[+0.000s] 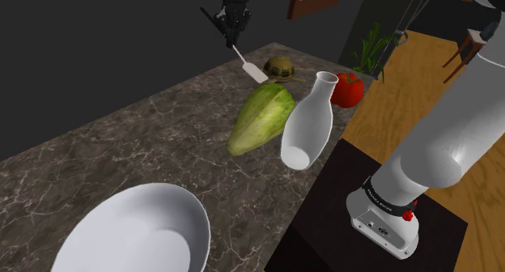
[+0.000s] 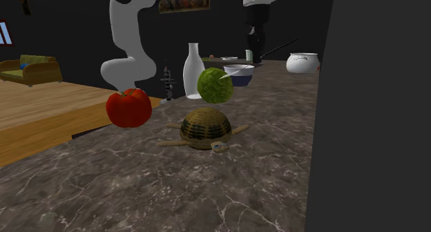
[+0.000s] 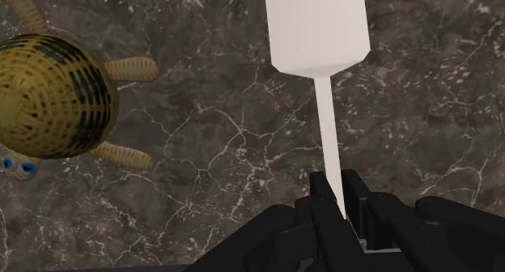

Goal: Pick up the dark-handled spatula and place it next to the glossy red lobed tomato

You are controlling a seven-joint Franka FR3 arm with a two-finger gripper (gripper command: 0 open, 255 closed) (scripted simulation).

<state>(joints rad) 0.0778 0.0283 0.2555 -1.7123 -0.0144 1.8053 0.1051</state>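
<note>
The counter (image 3: 202,149) lies below the jaws. The turtle (image 3: 53,96) sits to one side of them, and the tomato (image 1: 348,89) rests beyond it, well apart. The gripper (image 3: 338,194) is clamped narrow on the spatula (image 3: 317,27), whose white blade extends ahead of the jaws toward the counter.

White rounded arm (image 1: 437,161) bears a dark joint band (image 1: 388,199), red knob (image 1: 407,215) and black gripper (image 1: 234,39).
</note>
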